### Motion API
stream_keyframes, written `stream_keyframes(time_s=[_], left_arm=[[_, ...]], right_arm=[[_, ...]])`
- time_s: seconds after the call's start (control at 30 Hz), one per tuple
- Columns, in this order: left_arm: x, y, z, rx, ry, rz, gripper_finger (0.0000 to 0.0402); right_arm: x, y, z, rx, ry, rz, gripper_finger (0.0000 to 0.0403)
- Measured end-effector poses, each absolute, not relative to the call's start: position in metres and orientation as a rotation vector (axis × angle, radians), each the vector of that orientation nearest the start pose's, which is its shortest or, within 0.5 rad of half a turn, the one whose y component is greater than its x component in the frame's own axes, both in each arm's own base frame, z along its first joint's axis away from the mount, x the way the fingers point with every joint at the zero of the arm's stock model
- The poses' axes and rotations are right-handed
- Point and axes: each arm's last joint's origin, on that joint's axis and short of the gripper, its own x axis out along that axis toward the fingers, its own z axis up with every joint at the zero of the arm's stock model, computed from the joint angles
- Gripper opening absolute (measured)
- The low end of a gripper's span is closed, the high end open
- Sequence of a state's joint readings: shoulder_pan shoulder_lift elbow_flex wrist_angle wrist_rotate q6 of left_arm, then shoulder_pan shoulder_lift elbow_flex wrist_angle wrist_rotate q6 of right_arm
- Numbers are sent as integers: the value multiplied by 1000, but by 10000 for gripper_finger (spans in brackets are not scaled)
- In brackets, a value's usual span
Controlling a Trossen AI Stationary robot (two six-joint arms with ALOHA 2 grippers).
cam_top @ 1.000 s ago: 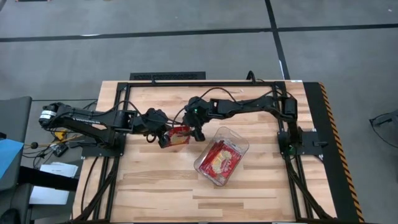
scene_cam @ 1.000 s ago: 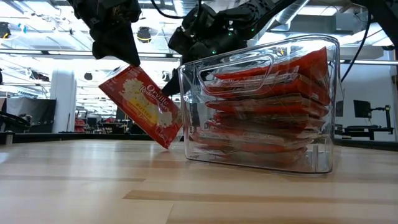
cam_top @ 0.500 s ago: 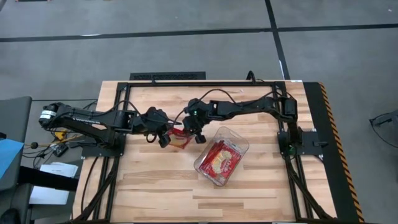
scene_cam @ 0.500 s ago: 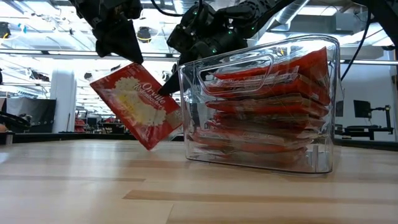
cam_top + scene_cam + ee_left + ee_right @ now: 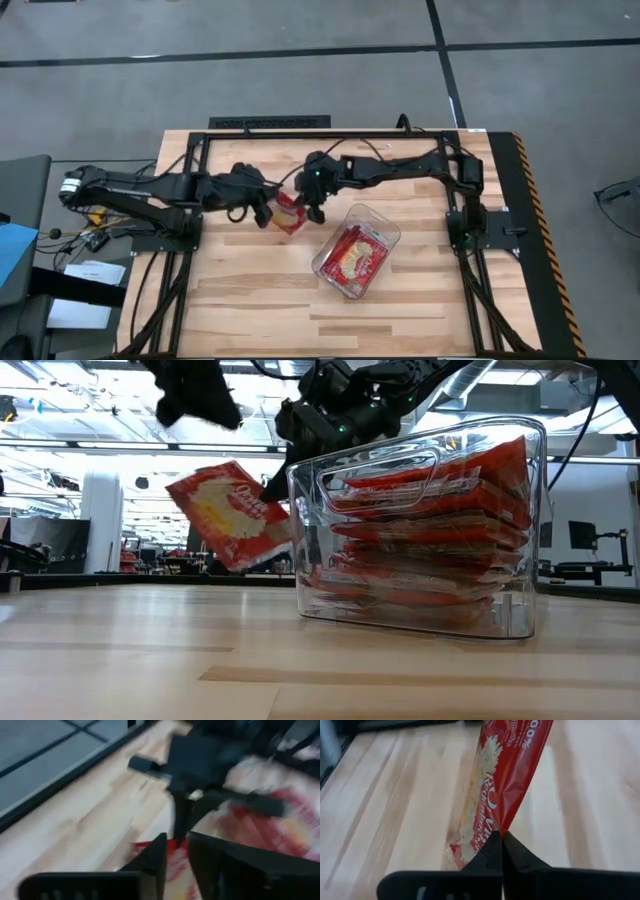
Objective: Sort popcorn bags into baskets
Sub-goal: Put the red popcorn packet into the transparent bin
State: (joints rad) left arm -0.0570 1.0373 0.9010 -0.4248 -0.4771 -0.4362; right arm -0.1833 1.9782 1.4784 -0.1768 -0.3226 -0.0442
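Note:
One red popcorn bag (image 5: 289, 213) (image 5: 232, 515) hangs tilted above the table's middle, left of the clear basket (image 5: 386, 224) (image 5: 520, 510). Several red bags (image 5: 352, 255) (image 5: 430, 530) lie stacked in that basket. My right gripper (image 5: 316, 211) (image 5: 501, 839) is shut on the loose bag. My left gripper (image 5: 262, 208) (image 5: 215, 405) (image 5: 176, 845) stands above and to the left of the bag. A narrow gap shows between its fingers, and it touches nothing. My right gripper pinches the bag's side edge (image 5: 508, 820) between its two fingers, on the side nearest the basket (image 5: 272, 488). The fingers slant down from the table's right. The bag sticks out leftward from them, tilted, apparently clear of the table.
The basket stands slantwise on the wooden table (image 5: 250, 300), right of centre. A black frame (image 5: 300, 134) runs along the far edge and both sides. Bare wood lies toward the near edge.
My right gripper has shut on the bag's edge and rolled. My left gripper has let go of the bag's top and risen away from it. The bag has lifted a little and tilted flatter, now held by the right gripper alone.

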Motion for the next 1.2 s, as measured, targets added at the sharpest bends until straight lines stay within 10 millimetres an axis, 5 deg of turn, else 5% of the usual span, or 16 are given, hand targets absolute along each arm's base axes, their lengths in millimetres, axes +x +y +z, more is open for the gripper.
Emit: stream_keyframes(time_s=[0.27, 0.47, 0.77, 1.2], left_arm=[[186, 4, 360, -332, 269, 557, 195], [162, 10, 359, -558, 191, 802, 260], [168, 10, 370, -581, 86, 753, 269], [205, 2, 378, -517, 41, 489, 267]], right_arm=[[415, -92, 267, 270, 573, -35, 4], [381, -89, 333, 236, 409, -92, 3], [350, -65, 380, 193, 302, -85, 4], [349, -46, 391, 215, 234, -27, 10]])
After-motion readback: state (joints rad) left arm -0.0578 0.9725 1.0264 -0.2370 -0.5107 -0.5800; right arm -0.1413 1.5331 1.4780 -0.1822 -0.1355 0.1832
